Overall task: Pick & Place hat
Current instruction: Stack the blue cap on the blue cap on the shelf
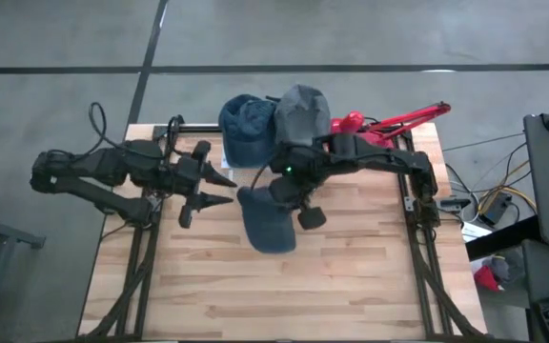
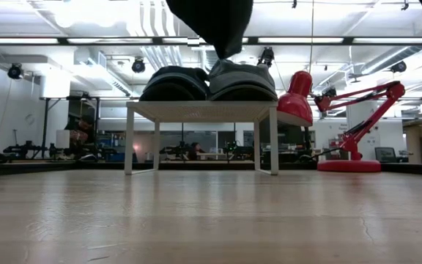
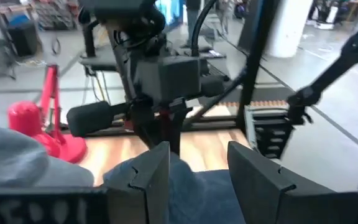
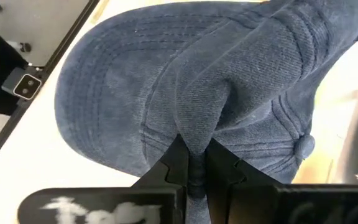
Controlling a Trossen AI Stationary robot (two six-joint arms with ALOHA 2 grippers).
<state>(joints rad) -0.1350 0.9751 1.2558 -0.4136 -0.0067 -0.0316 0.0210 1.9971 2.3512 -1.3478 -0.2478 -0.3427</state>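
**Cap lifted by a pinch of its crown**

The right gripper (image 4: 191,167) is closed tight on a fold of cloth in the crown of a dark blue cap (image 4: 185,93), so the cap hangs free above the wooden table (image 1: 351,286), near its middle; gripping a gathered fold gives narrow fingers purchase on soft fabric. Two other caps, one blue (image 1: 244,124) and one grey (image 1: 300,110), sit side by side on a small white stand (image 2: 200,111) at the far edge, probably the place of storage. A red desk lamp (image 2: 343,110) stands beside it. The left gripper (image 1: 219,188) moves just beside the lifted cap, fingers spread and empty.
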